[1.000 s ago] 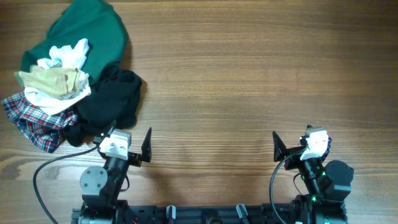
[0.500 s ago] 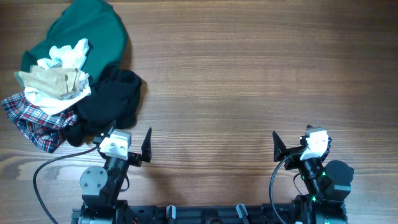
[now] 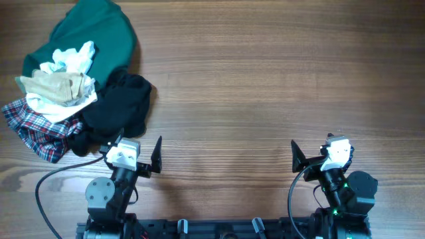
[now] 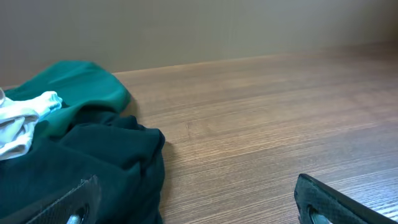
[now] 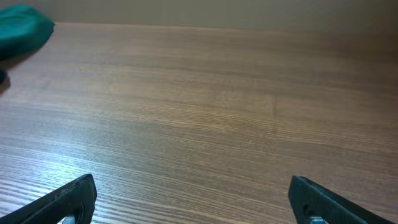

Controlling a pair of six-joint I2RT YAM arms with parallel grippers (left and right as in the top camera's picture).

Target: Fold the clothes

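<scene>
Nothing has moved in the last second. The clothes [image 3: 73,86] lie just as they did, and both arms wait in the same spots at the near edge of the table [image 3: 265,79]. That means the folding has not begun, and you still have to pick your first piece.

The left gripper [image 3: 129,149] sits at the near edge of the table, on the left side; its fingers are spread wide and hold nothing. The right gripper [image 3: 323,151] sits at the near edge on the right side; its fingers are spread wide too, with only bare wood under them.

The clothes are in one messy heap on the far left part of the table; the near end of the heap comes right up beside the left gripper.

Count with me: one heap, and five pieces you can tell apart. There is one green piece [image 3: 99,33] at the back, the biggest; one white piece [image 3: 73,56]; one beige piece [image 3: 56,85]; one plaid piece [image 3: 36,129]; and one black piece [image 3: 119,106], nearest the middle of the table. More white peeks out under the beige, and you cannot tell if that is a sixth piece. There are two grippers and one table.
</scene>
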